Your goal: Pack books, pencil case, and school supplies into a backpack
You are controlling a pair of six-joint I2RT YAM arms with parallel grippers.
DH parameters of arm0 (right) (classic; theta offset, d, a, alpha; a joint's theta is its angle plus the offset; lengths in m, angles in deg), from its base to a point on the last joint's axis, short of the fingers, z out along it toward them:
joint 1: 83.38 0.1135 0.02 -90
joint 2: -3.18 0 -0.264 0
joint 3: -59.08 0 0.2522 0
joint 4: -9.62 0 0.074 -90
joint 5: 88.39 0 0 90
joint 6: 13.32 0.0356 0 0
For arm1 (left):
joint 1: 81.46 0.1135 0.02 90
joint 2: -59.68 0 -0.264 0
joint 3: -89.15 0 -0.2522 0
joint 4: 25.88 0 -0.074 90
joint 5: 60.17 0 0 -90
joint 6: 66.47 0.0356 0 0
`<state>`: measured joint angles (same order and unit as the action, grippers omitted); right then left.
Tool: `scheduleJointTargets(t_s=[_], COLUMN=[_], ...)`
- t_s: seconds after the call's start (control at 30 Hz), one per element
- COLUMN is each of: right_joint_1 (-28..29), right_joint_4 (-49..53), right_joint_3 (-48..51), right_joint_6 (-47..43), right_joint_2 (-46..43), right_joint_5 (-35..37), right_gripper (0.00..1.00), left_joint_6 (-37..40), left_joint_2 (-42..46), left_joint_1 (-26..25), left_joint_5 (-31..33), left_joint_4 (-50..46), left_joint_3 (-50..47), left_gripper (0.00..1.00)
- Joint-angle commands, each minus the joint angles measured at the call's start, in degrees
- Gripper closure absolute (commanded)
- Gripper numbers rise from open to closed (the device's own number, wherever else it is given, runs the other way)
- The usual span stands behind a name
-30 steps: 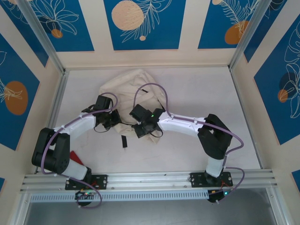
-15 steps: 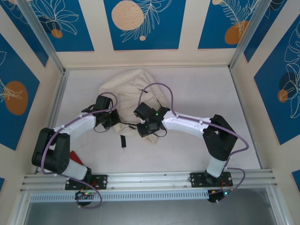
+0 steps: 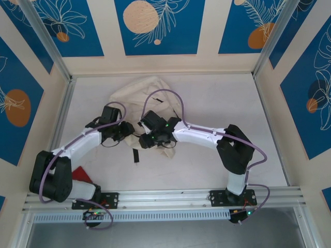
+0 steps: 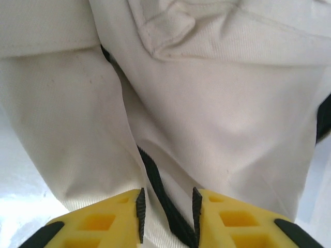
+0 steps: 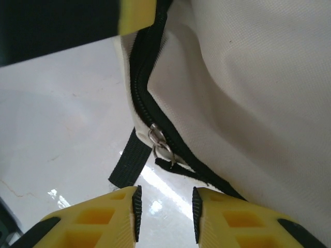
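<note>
The cream-white backpack (image 3: 144,93) lies crumpled at the middle back of the table, its near edge under both grippers. My left gripper (image 3: 128,132) sits at that near edge, and in the left wrist view it (image 4: 166,217) is partly open over a fold of cream fabric (image 4: 217,113) with a black trim strip (image 4: 160,191) between the pads. My right gripper (image 3: 145,139) is open just beside it. In the right wrist view the right gripper (image 5: 164,214) hovers above the table, just short of the metal zip pulls (image 5: 160,144) on the black zip (image 5: 142,77). Books and supplies are hidden.
A loose black strap end (image 3: 136,155) lies on the white table (image 3: 217,103) in front of the bag. A red object (image 3: 83,173) peeks out by the left arm's base. Low walls surround the table on three sides.
The right gripper has swung left, closer to the left gripper and the bag's near edge. The left arm's shoulder has shifted down and left, its gripper staying at the bag.
</note>
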<state>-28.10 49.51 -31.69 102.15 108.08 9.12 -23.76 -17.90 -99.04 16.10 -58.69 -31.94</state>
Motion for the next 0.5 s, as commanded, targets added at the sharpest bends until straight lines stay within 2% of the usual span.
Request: scheduleJointTargets(t_s=[0.0, 0.13, 0.27, 0.47], right_joint_1=[-0.17, -0.27, -0.27, -0.16], right_joint_4=[-0.05, -0.03, -0.82, -1.61], right_joint_3=[-2.21, -3.05, -3.35, -4.10], right_joint_6=[-2.08, -2.50, -3.26, -6.10], right_joint_2=[1.57, 2.74, 3.44, 4.08], right_joint_5=[1.35, 2.60, 4.61, 9.15], right_gripper=[0.64, 0.63, 0.62, 0.60], left_joint_6=[-3.59, -6.02, -6.57, -7.39], left_joint_2=[1.96, 2.21, 0.91, -1.99], left_joint_1=[0.61, 0.50, 0.43, 0.44], left_joint_5=[-4.77, -8.65, -9.67, -10.72], left_joint_4=[1.00, 3.61, 4.76, 7.35], left_joint_3=[-2.78, -4.49, -4.91, -4.30], left_gripper=[0.67, 0.67, 0.68, 0.89])
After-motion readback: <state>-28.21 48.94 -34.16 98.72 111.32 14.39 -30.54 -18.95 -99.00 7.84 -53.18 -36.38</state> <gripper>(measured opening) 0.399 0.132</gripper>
